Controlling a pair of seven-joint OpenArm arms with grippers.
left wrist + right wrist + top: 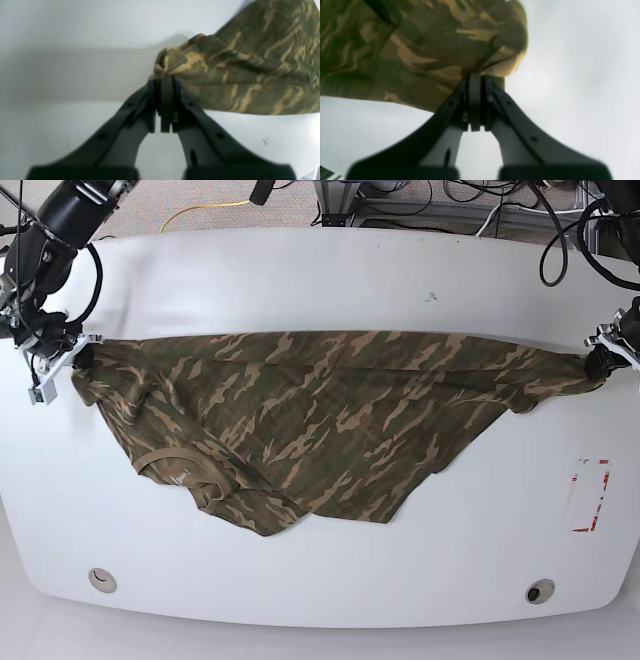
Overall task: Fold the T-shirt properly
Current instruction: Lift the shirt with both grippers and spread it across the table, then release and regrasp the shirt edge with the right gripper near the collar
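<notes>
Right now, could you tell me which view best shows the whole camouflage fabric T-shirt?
The base view: the camouflage T-shirt appears whole, stretched between both grippers. Each wrist view shows only one pinched corner.

My camouflage-print fabric T-shirt (300, 430) stretches across the middle of the white counter (330, 580), barring passage between my two pincers. Bare counter lies open behind it and along the near edge. Tangled cables (480, 210) crowd the floor beyond the far edge.
</notes>
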